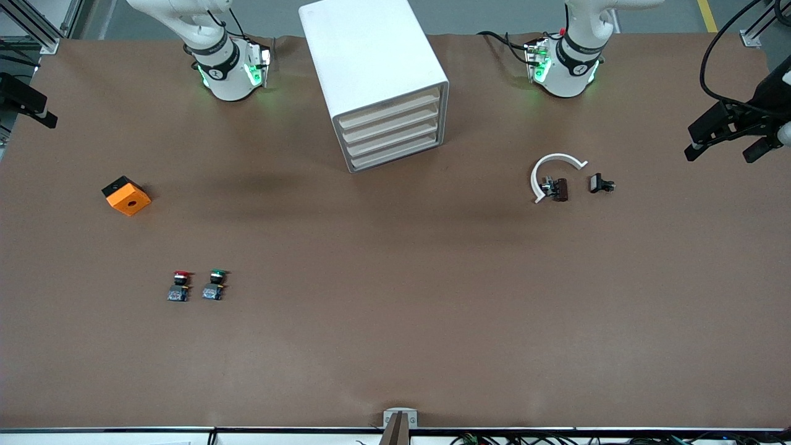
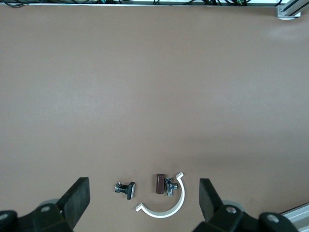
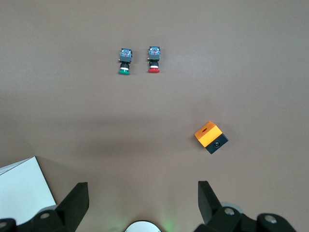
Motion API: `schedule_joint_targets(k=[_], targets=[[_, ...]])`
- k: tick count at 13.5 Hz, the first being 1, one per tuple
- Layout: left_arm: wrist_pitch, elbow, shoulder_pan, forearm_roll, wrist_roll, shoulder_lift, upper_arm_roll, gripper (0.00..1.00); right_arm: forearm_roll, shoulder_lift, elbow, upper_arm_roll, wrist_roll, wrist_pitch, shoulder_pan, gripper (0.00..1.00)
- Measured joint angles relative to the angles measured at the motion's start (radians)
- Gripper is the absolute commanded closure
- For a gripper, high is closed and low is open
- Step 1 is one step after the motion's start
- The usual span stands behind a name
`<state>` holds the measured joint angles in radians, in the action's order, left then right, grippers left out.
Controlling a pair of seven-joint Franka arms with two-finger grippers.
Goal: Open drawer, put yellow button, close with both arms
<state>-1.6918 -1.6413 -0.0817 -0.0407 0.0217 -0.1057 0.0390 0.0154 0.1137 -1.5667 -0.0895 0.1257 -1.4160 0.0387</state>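
Observation:
The white cabinet [image 1: 371,68] stands between the two arm bases, and its corner shows in the right wrist view [image 3: 21,188]. Its top drawer [image 1: 389,109] is shut, like the three below it. No yellow button shows in any view. My left gripper [image 2: 142,200] is open and empty, high over a white curved piece [image 2: 169,205]. My right gripper [image 3: 142,203] is open and empty, high over the table. Both grippers show in the front view.
A red-capped button [image 1: 179,285] and a green-capped button [image 1: 214,284] stand side by side nearer the front camera. An orange block [image 1: 126,196] lies toward the right arm's end. The white curved piece [image 1: 553,173], a brown part [image 1: 560,189] and a small black part [image 1: 599,183] lie near the left arm.

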Motion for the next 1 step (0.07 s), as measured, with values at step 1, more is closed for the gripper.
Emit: schedule_joint_targets(k=[1], targets=[[0.0,0.0,0.0,0.0,0.0,0.0,0.0,0.0,0.0,0.0,0.0,0.0,0.0,0.0,0.0,0.0]])
